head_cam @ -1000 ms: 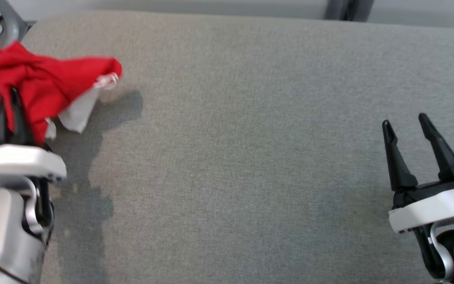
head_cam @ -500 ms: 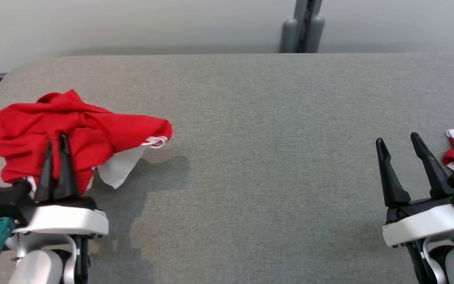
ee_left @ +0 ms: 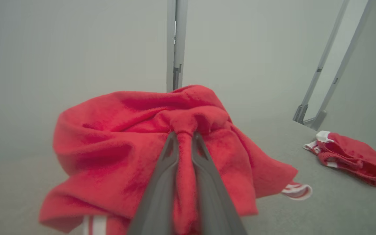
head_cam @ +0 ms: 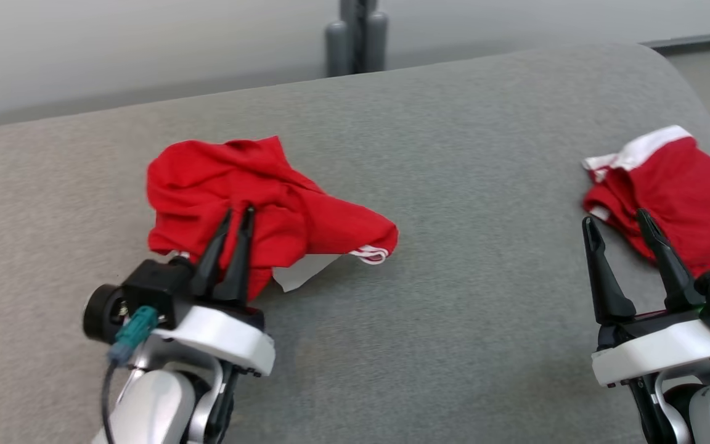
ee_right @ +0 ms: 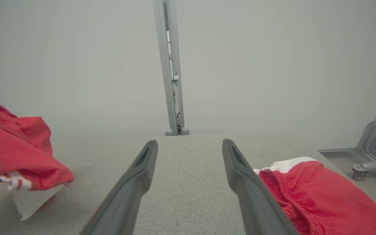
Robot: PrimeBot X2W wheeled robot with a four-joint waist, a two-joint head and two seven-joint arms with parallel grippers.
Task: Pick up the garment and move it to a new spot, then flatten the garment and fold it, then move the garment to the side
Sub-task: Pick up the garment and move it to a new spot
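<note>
A crumpled red garment [head_cam: 281, 203] with white trim hangs bunched from my left gripper [head_cam: 238, 213], which is shut on a fold of it over the left-middle of the grey padded table [head_cam: 484, 154]. The left wrist view shows the red cloth [ee_left: 109, 147] pinched between the closed fingers [ee_left: 162, 182]. Whether its lower edge touches the table I cannot tell. My right gripper [head_cam: 615, 219] stands open and empty at the lower right, with bare table between its fingers [ee_right: 135, 182]. The held garment [ee_right: 8, 150] sits at the left edge of the right wrist view.
A second red garment with a white band [head_cam: 675, 185] lies near the table's right end, just beyond my right gripper, also seen as a red heap [ee_left: 351, 160] and red cloth [ee_right: 312, 192]. A grey post [head_cam: 358, 37] rises behind the table. A wheeled stand base [ee_right: 370, 163] sits off its rounded right corner.
The head view has swung to the right, bringing the second red garment into sight. My left gripper, still shut on the garment, has carried it from the table's left end towards the middle.
</note>
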